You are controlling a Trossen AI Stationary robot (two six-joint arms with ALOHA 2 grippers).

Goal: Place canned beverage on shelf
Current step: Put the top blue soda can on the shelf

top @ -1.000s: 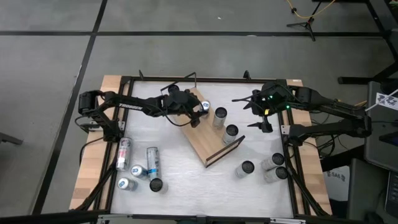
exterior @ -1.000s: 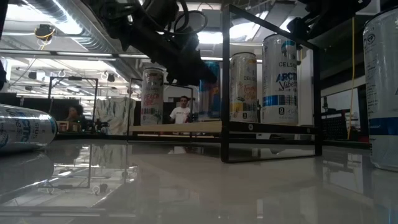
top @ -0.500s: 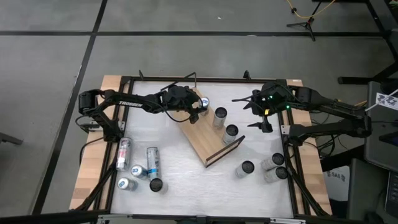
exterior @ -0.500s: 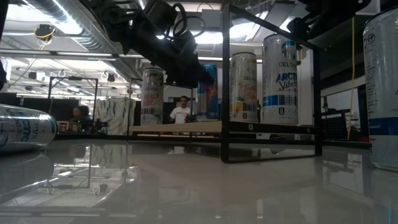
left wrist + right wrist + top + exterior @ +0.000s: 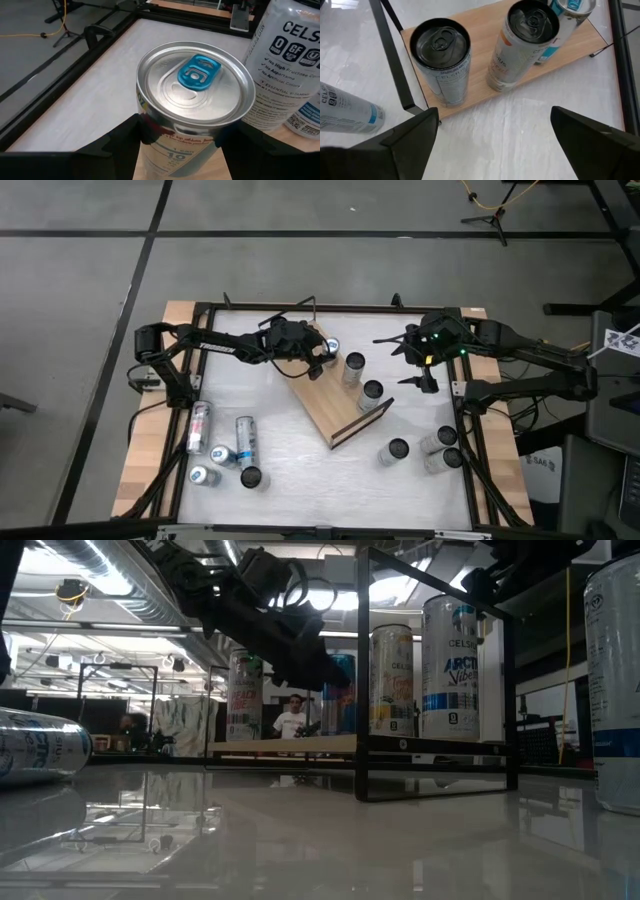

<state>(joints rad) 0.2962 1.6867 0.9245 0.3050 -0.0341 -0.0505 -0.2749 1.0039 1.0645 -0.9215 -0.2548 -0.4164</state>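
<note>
Silver cans lie and stand near the bench's left edge, unplaced. Further right, the left tool (image 5: 318, 356) is clenched on a blue-tabbed can (image 5: 195, 100), upright at the far end of the shelf (image 5: 330, 405) beside two standing cans. The placing step looks nearly complete; next, letting go and lifting clear without tipping it. By the right edge, the right tool (image 5: 415, 365) hangs released.

High view: straight down over whole table (image 5: 300, 470). Low view: table-top height, level across toward room. Left wrist: very near blue-tabbed can (image 5: 196, 107). Right wrist: angled down on shelf (image 5: 485, 42) (shared by all views).
</note>
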